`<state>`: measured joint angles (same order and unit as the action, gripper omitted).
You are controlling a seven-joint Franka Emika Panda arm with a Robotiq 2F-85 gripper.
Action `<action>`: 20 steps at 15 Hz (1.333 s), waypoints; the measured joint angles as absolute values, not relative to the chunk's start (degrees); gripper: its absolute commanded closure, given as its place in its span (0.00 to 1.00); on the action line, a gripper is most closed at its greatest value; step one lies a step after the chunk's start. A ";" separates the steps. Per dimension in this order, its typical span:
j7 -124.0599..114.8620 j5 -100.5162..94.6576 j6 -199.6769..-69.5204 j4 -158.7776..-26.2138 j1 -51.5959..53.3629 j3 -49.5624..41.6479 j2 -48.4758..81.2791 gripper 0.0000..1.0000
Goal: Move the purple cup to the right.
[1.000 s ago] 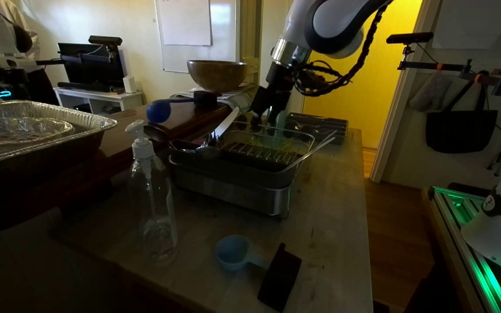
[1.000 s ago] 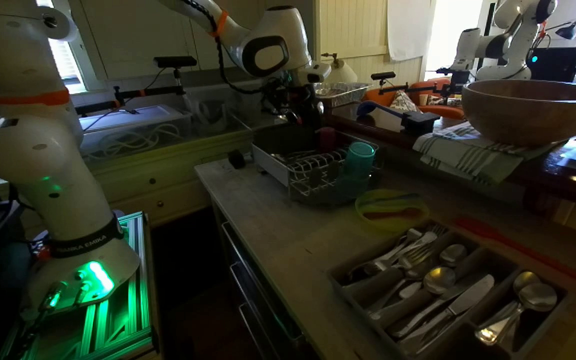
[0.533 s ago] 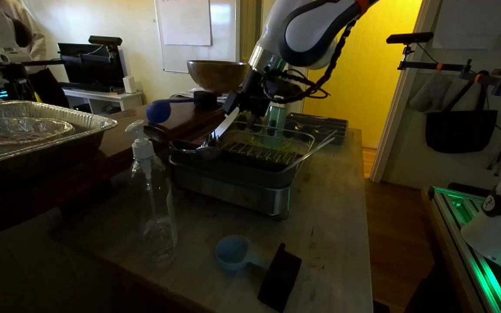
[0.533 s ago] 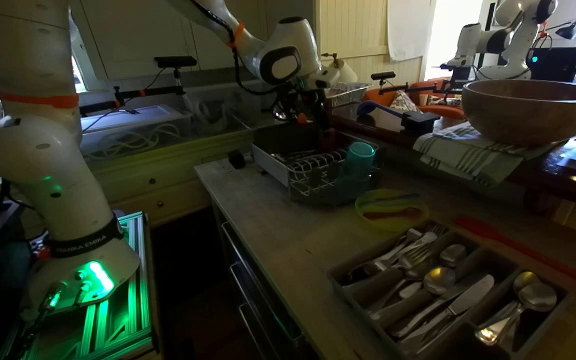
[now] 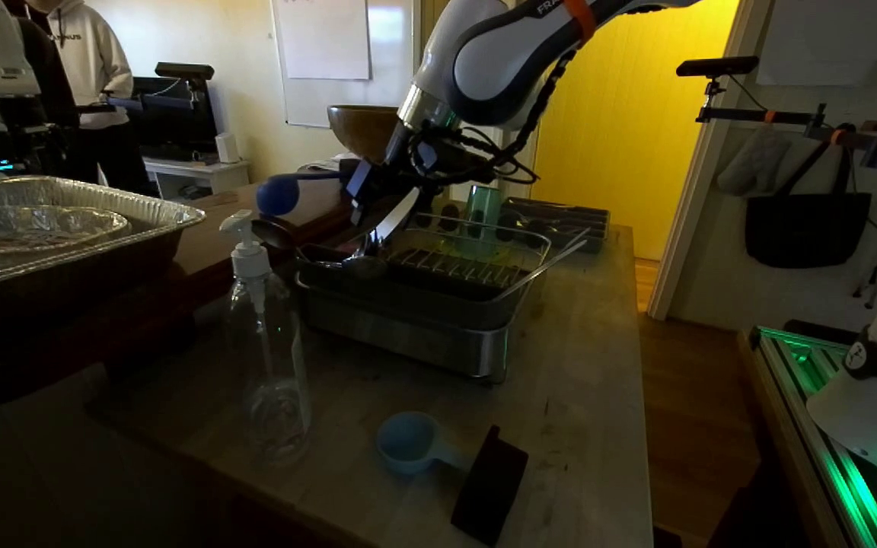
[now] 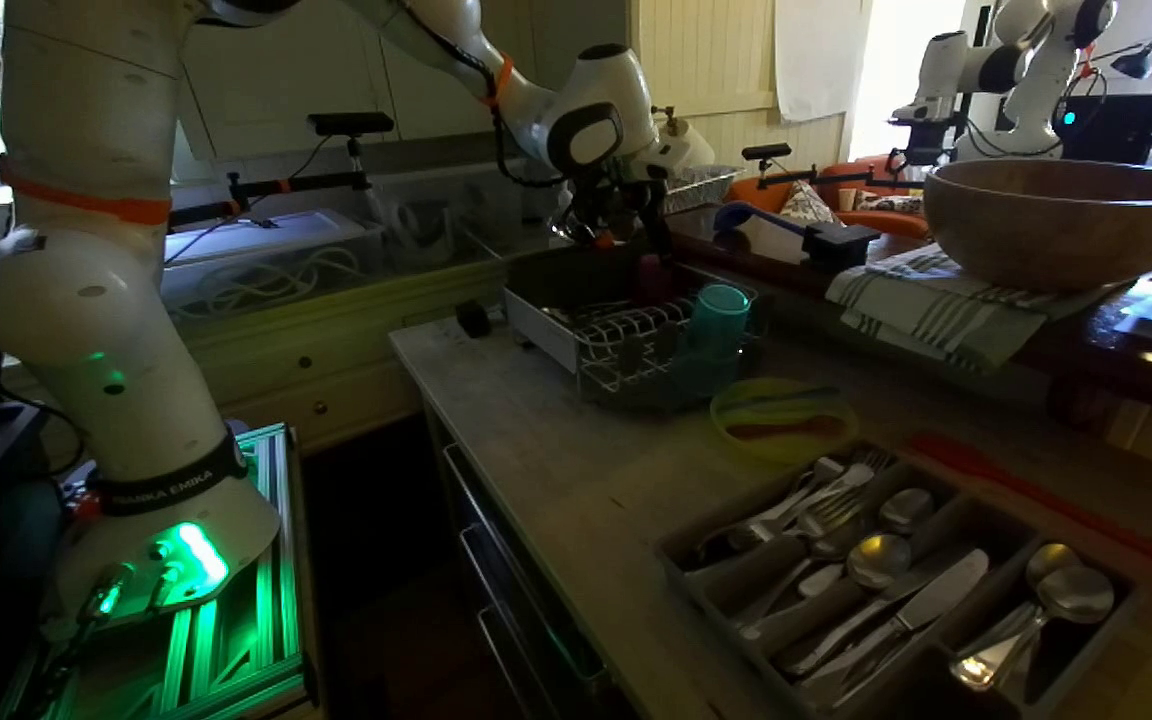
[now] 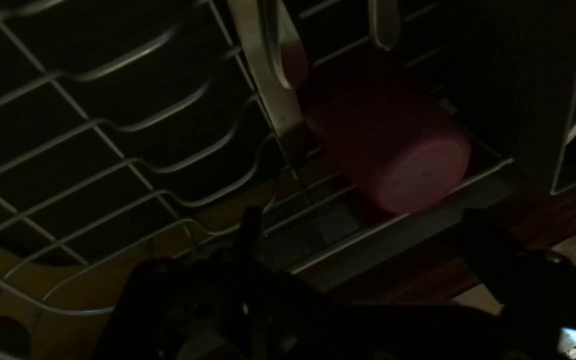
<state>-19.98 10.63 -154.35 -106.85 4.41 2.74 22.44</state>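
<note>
Purple cup (image 7: pixel 393 140) sat ungrasped in the dish rack (image 6: pixel 544 328), fingers (image 7: pixel 490 252) spread apart; grasp, rightward transfer and release appeared outstanding.

There were one purple cup (image 7: pixel 393 135) right of the wrist view's centre and, in an exterior view, one green cup (image 6: pixel 719 322) and one rack (image 6: pixel 548 332) mid-frame, one wooden bowl (image 6: pixel 1061 235) upper right and one cutlery tray (image 6: pixel 731 635) lower right.

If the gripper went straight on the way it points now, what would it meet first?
Probably the purple cup, which the wrist view shows ahead of the open gripper; depth there is hard to judge.
</note>
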 measured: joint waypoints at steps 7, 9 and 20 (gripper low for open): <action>-20.23 12.98 -154.30 -101.13 4.60 4.04 27.70 0.00; -20.23 13.24 -154.15 -100.02 4.60 4.44 28.77 0.00; -19.99 13.43 -152.34 -96.47 4.58 5.24 31.83 0.44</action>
